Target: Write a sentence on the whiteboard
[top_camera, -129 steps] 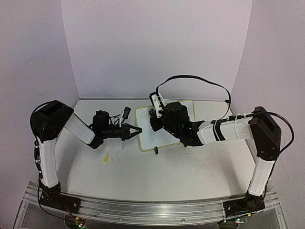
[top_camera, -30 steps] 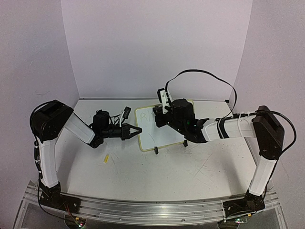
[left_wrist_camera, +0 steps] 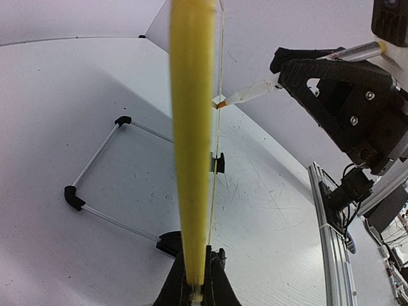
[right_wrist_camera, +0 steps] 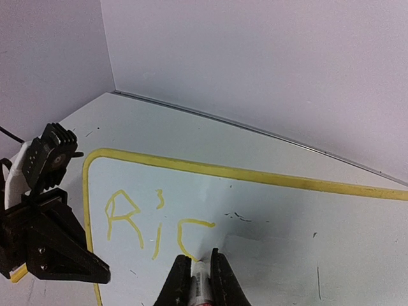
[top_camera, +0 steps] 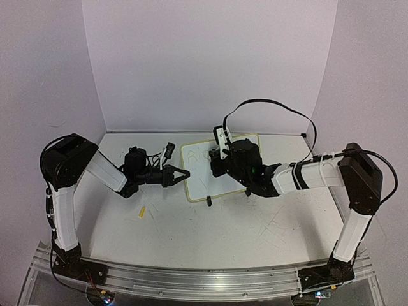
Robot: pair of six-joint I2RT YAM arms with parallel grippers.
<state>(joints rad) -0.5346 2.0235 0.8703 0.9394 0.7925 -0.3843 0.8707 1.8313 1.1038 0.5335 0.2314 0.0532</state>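
Note:
The whiteboard (top_camera: 204,172) lies tilted on the table at mid-back, white with a pale yellow rim and black clip feet. Yellow letters "Ric" (right_wrist_camera: 156,223) are on its left part. My left gripper (top_camera: 180,173) is shut on the board's left rim; in the left wrist view the rim (left_wrist_camera: 191,140) runs edge-on up from the jaws (left_wrist_camera: 195,287). My right gripper (top_camera: 218,159) is shut on a marker (right_wrist_camera: 199,280), its tip touching the board at the foot of the "c". The marker tip also shows in the left wrist view (left_wrist_camera: 223,102).
A small yellow scrap (top_camera: 141,211) lies on the table left of the board. A thin wire stand with black corner caps (left_wrist_camera: 95,182) lies under the board's back. A black cable (top_camera: 268,108) loops above the right arm. Walls close the back and sides.
My right gripper has moved rightward along the board with the marker, and more yellow letters have appeared. The left gripper and the board have stayed put.

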